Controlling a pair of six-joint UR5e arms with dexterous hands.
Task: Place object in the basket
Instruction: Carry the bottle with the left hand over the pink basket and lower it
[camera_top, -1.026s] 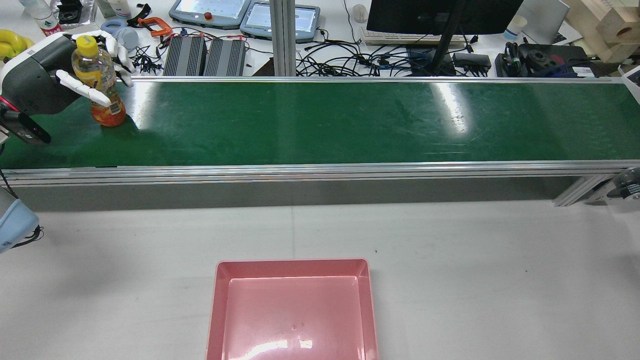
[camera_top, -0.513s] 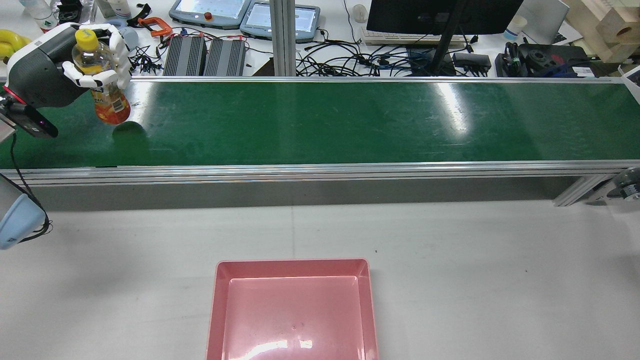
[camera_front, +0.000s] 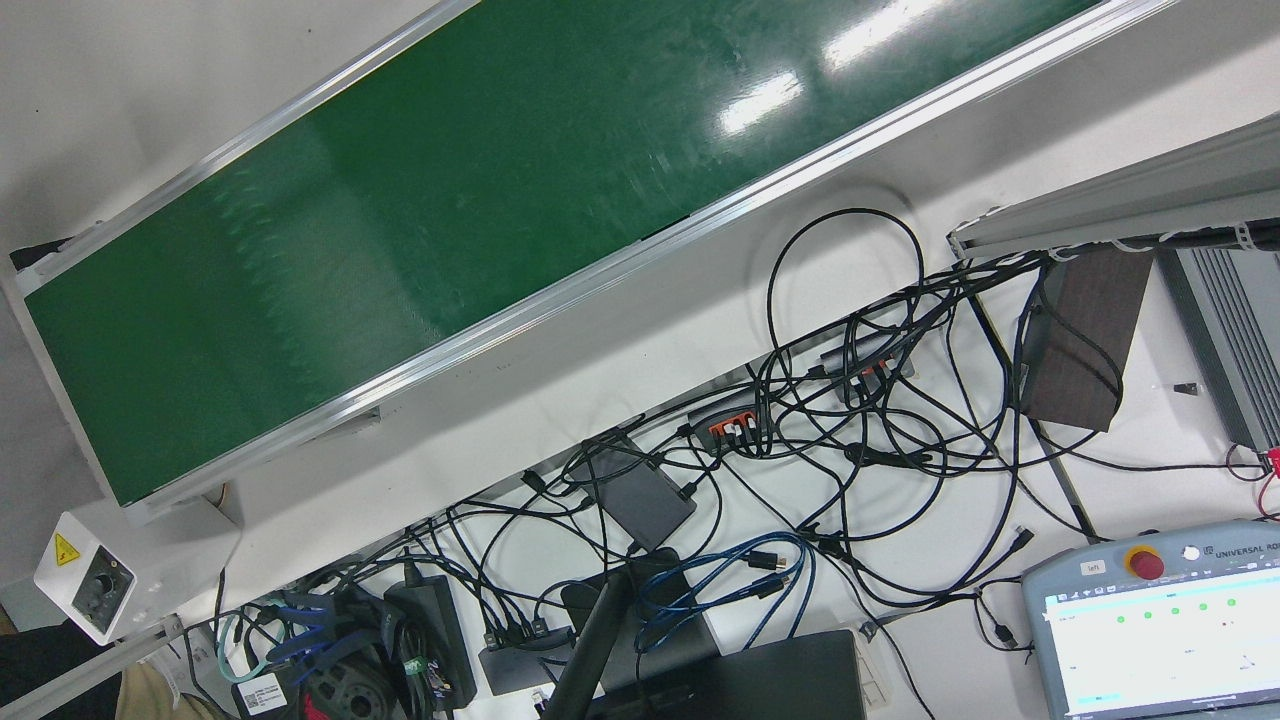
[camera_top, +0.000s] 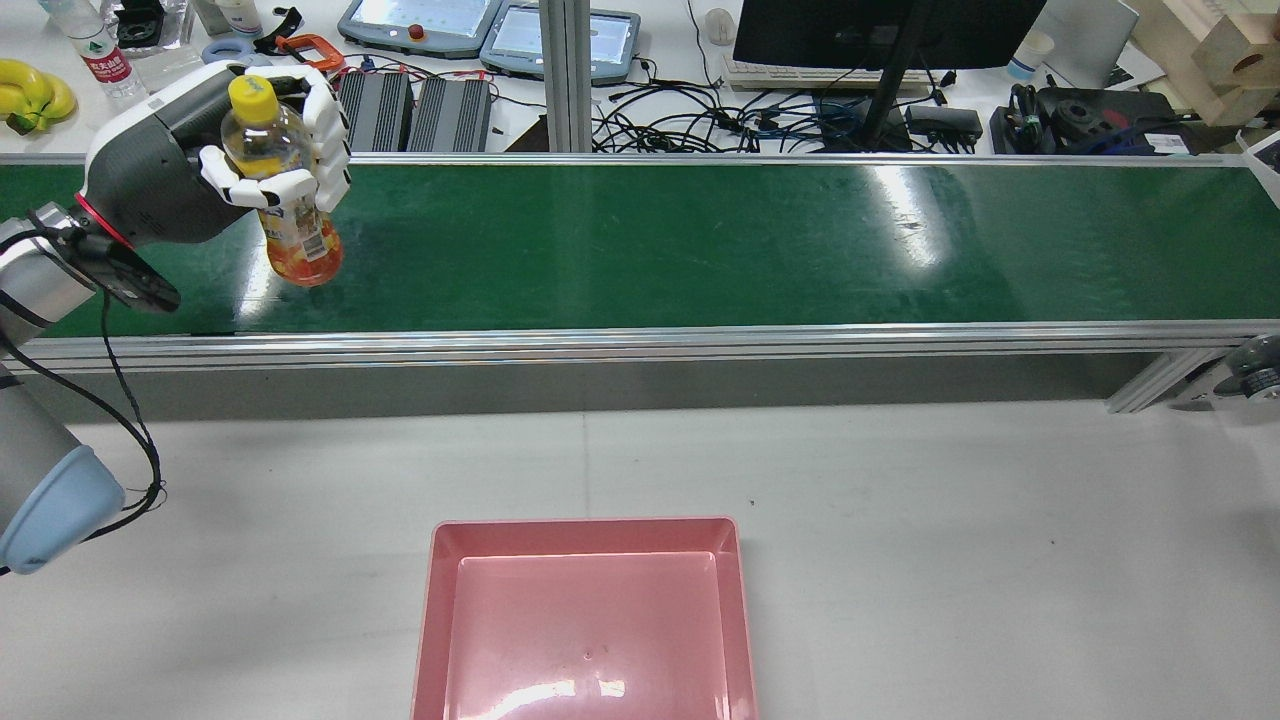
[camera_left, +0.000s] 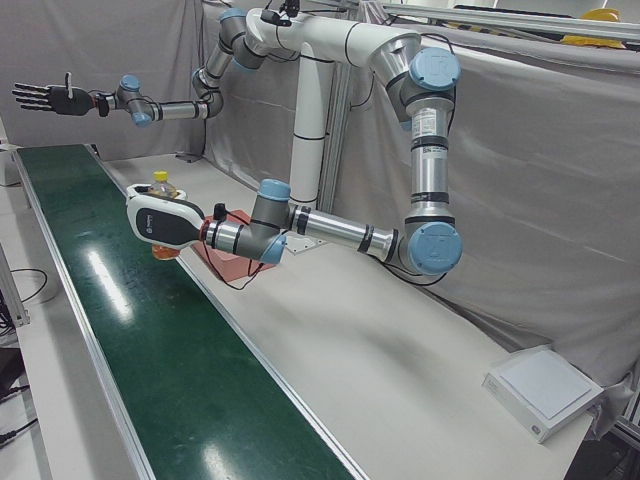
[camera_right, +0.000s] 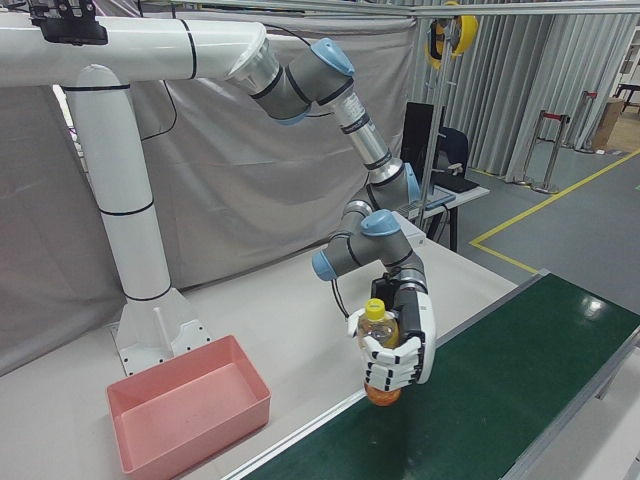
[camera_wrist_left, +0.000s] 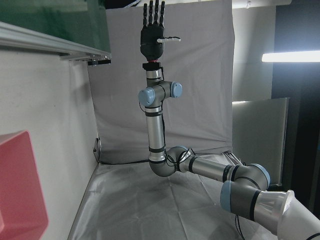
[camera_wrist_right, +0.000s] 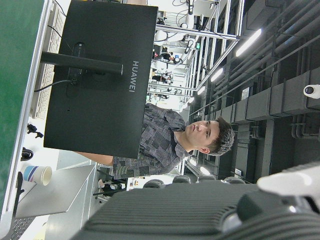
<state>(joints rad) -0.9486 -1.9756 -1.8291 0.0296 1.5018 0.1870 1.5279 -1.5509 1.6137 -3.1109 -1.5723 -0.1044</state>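
The pink basket (camera_top: 585, 625), its near edge cut off, lies well apart from the bottle (camera_top: 285, 205). The left hand (camera_top: 240, 160) grips it, label half hidden, above the green belt (camera_top: 700, 240). Far off, the right hand (camera_left: 45, 97) is spread, holding nothing

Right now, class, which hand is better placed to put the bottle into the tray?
The left hand: it holds the yellow-capped orange drink bottle above the green conveyor belt. The right hand hangs open, far from the pink plastic tray.
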